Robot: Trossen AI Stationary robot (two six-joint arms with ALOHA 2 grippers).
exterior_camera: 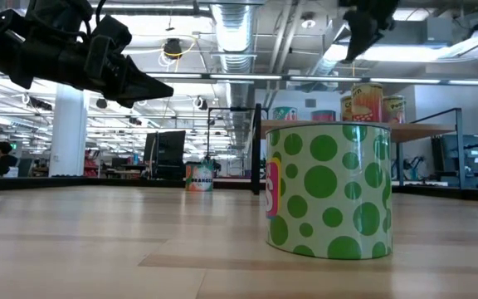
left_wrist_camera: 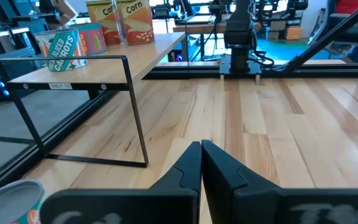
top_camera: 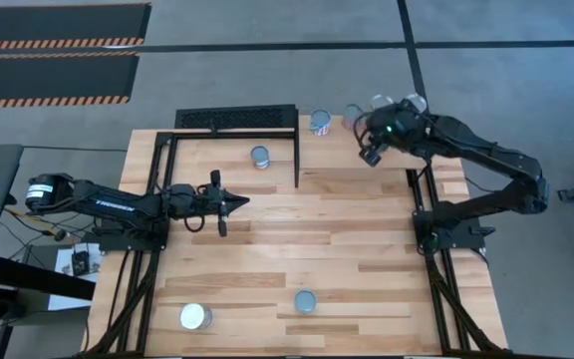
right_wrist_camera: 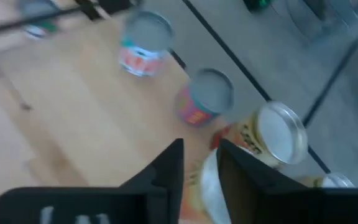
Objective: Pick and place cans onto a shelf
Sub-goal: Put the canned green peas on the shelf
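High cam looks straight down on whole table (top_camera: 347, 229) w/ both arms, low cam sits at tabletop level facing across to the shelf (exterior_camera: 405, 126), very near a green-dotted can (exterior_camera: 329, 189), wrist cams look past own fingers; low + left wrist share shelf cans.

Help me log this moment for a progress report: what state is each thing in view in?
Left pincer, shut, empty, above the table.
Right pincer, open, above cans on the shelf.
Green-dotted can, upright on the table.
White-topped can, upright on the table.
Far can, upright on the table.
Carrot can, upright on the shelf.
Corn cans, upright on the shelf.
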